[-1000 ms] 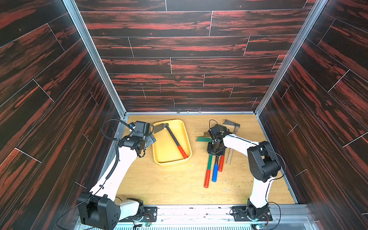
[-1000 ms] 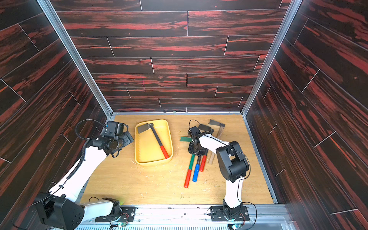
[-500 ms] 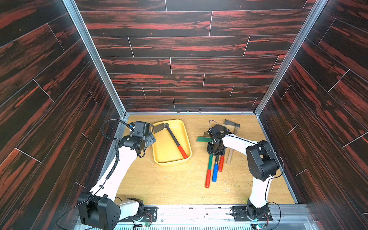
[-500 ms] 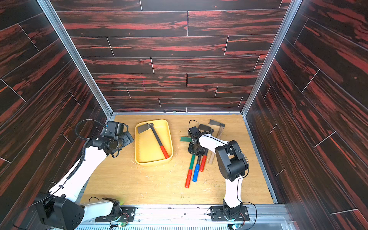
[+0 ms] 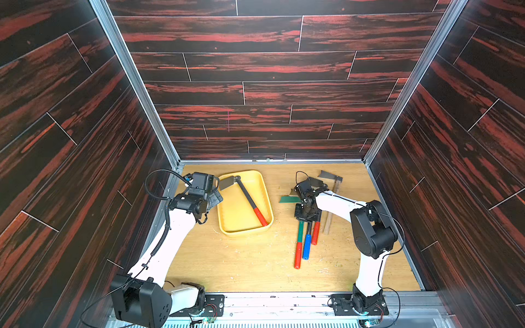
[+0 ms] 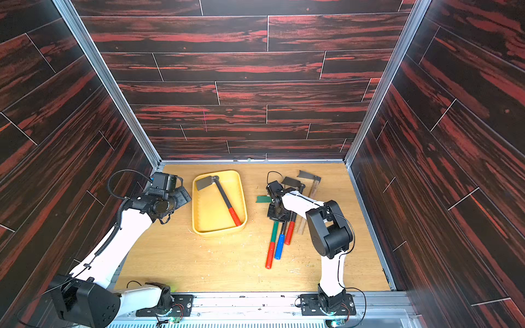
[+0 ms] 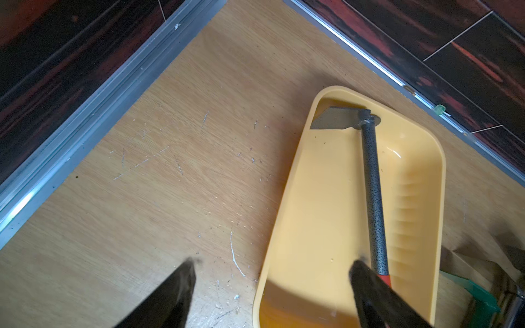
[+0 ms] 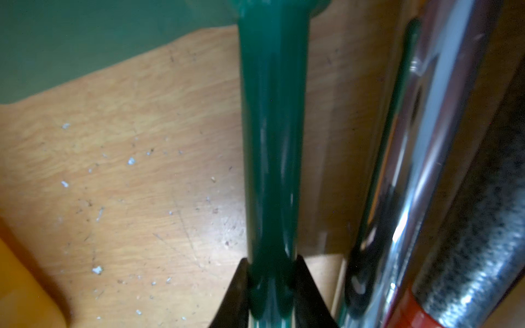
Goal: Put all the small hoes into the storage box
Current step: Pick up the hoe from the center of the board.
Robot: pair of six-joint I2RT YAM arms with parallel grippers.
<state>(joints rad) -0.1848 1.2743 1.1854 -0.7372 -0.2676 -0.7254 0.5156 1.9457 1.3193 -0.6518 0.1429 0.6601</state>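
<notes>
Right gripper (image 8: pixel 271 274) clamped on the shaft of the green hoe (image 8: pixel 272 142), jaws pinching it from both sides, low over the table (image 5: pixel 227 264). Just to the right of that shaft, a chrome hoe (image 5: pixel 306 247) with a blue grip, then a speckled hoe (image 5: pixel 315 237) with a red grip, all three nearly parallel and perhaps touching. Further right, a wooden-handled hoe (image 5: pixel 331 210). Off to the left, apart from the bundle, the yellow box (image 5: pixel 244 233), already holding a grey hoe (image 5: pixel 250 198) laid corner to corner. Left gripper (image 7: pixel 274 264) wide open and empty at the box's left side. Likely trouble: neighbours dragged or rolled on the lift; the long near end drooping and catching the box rim; landing across the grey hoe and hanging over the edge.
</notes>
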